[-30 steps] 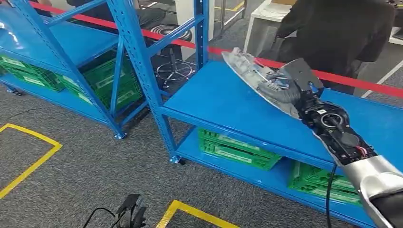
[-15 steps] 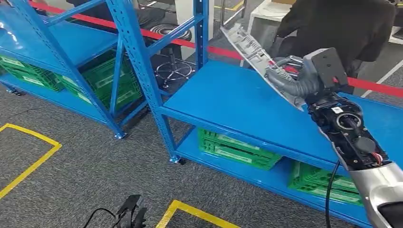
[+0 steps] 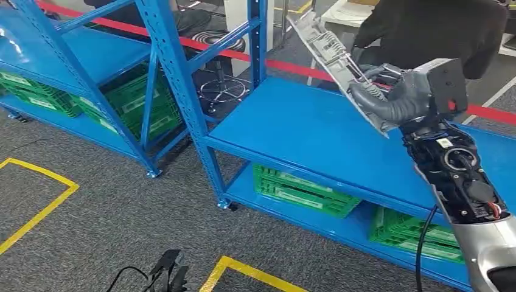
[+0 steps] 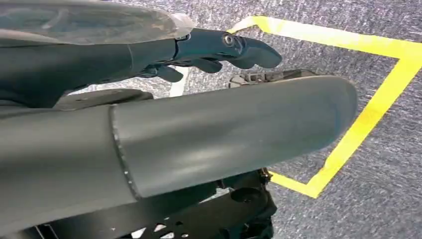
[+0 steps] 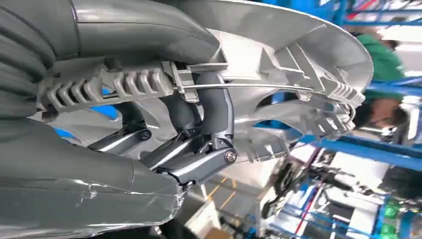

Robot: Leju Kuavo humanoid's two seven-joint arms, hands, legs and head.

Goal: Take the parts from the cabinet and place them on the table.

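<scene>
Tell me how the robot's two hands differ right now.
The right hand is raised above the blue shelf and grips a grey plastic part; the left hand hangs over the carpet and holds nothing. The right hand's fingers wrap the part's ribs; the left hand's are loosely apart. Both have dark fingers.

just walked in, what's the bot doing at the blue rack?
The right hand grips a silver-grey ribbed plastic part and holds it tilted in the air above the blue shelf, clear of the surface. The right wrist view shows its fingers curled through the part's ribbing. The left hand hangs low over the grey carpet with nothing in it. A person in dark clothing stands behind the red barrier tape. Green crates sit on the lower shelf.
</scene>
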